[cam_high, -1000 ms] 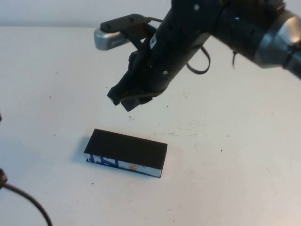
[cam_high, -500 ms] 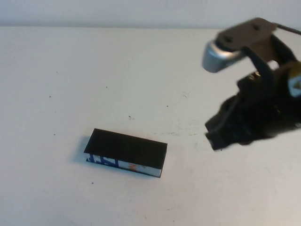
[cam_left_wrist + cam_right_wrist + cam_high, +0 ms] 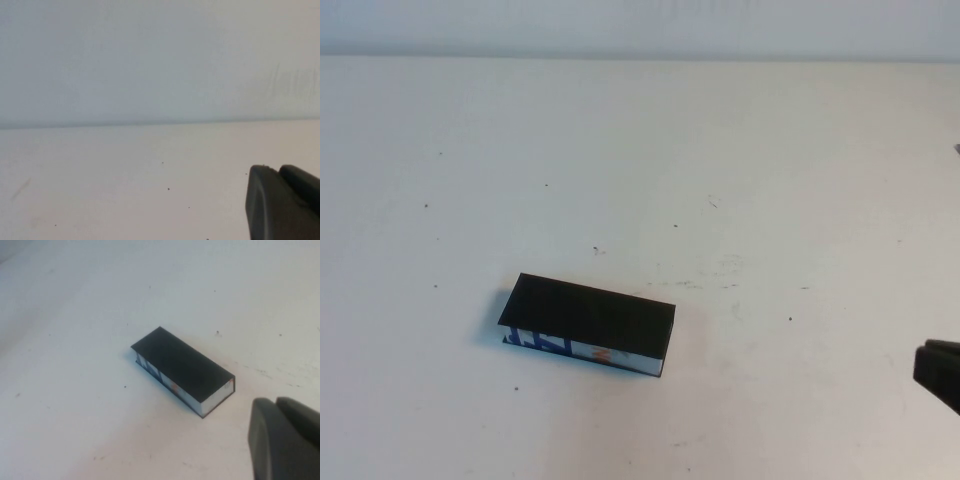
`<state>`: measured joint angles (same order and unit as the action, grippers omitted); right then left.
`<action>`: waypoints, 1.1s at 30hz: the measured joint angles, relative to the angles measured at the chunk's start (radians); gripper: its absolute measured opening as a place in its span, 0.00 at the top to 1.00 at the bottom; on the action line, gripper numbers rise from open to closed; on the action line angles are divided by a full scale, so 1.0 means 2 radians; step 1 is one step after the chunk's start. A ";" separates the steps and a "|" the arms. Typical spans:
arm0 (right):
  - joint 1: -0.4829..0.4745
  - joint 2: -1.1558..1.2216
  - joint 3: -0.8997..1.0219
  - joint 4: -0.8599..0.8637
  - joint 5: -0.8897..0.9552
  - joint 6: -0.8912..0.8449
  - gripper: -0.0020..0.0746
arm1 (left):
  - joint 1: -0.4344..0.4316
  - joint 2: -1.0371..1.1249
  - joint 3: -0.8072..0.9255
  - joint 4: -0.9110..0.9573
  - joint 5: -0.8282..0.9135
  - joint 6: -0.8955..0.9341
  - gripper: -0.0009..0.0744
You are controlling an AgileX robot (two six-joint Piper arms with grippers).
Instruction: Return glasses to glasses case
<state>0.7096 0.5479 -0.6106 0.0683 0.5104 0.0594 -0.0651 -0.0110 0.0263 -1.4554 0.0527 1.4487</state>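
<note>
The glasses case (image 3: 588,322) lies closed on the white table, left of centre in the high view. Its black lid is flat on top, and its white side with blue and orange print faces me. It also shows in the right wrist view (image 3: 182,367). The glasses are not in view. My right gripper (image 3: 938,372) shows only as a dark tip at the right edge of the high view, far from the case. In the right wrist view it (image 3: 272,402) is shut and empty. My left gripper (image 3: 277,170) is shut and empty, seen only in the left wrist view, over bare table.
The white table (image 3: 720,150) has small dark specks and faint scuff marks (image 3: 720,270) right of the case. A pale wall runs along the table's far edge (image 3: 150,60).
My right arm has swung from above and behind the case to the right and toward me, leaving the high view except for its tip. The case has not moved.
</note>
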 joint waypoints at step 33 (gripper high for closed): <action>-0.252 -0.171 0.271 -0.261 -0.198 0.224 0.99 | 0.000 0.000 0.000 -0.001 -0.004 0.000 0.99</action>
<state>0.2050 0.2066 -0.0683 -0.4533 0.1138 0.5067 -0.0651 -0.0110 0.0263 -1.4574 0.0451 1.4487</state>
